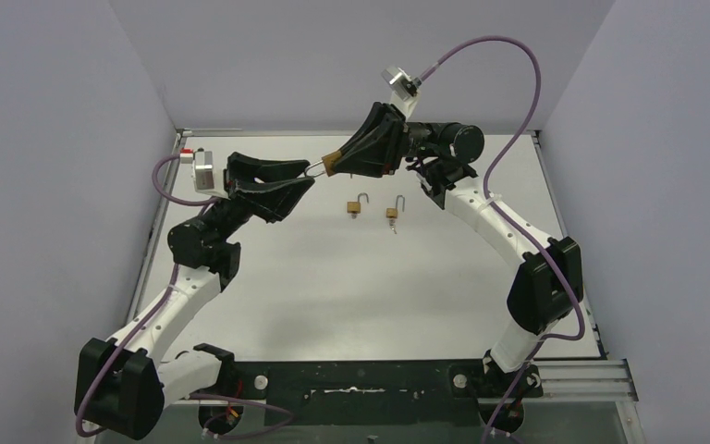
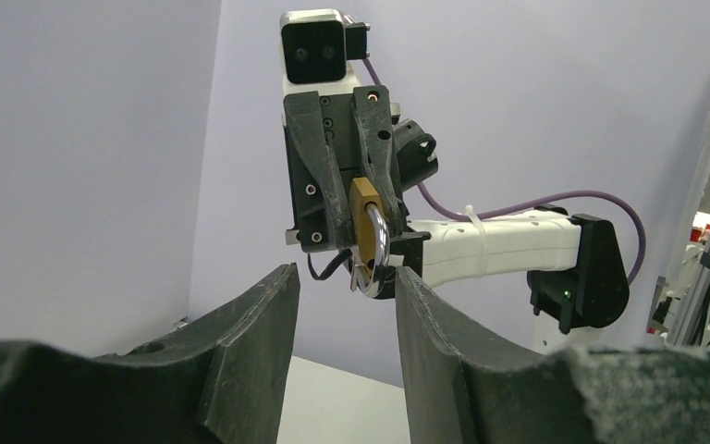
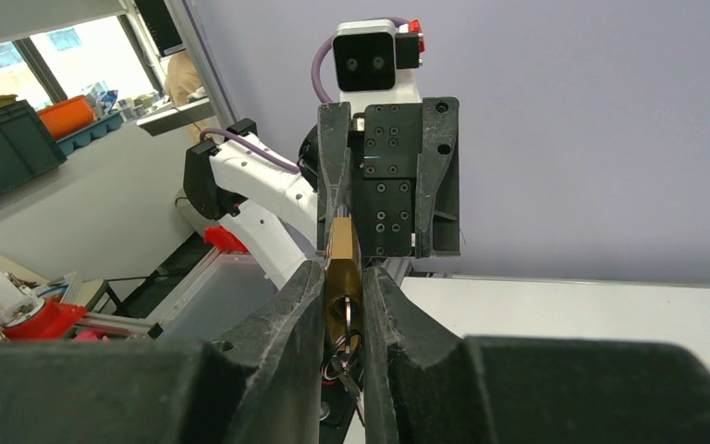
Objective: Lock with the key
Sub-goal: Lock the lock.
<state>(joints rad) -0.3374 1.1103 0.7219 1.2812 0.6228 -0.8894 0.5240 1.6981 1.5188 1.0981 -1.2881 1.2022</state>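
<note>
My right gripper (image 1: 333, 164) is shut on a brass padlock (image 1: 332, 161), held in the air above the far part of the table. In the right wrist view the padlock (image 3: 341, 264) is pinched between both fingers, with a key (image 3: 345, 316) in its keyhole and a key ring hanging below. Its silver shackle (image 2: 380, 248) points at my left gripper (image 1: 312, 175). The left gripper is open. In the left wrist view (image 2: 347, 277) the shackle end sits just at the fingertips, close to the right finger (image 2: 444, 351), and I cannot tell if it touches.
Two more brass padlocks with open shackles lie on the white table (image 1: 351, 296), one at the middle (image 1: 358, 205) and one just to its right (image 1: 394, 213). Grey walls enclose the table on three sides. The right arm's purple cable (image 1: 518, 83) arcs overhead.
</note>
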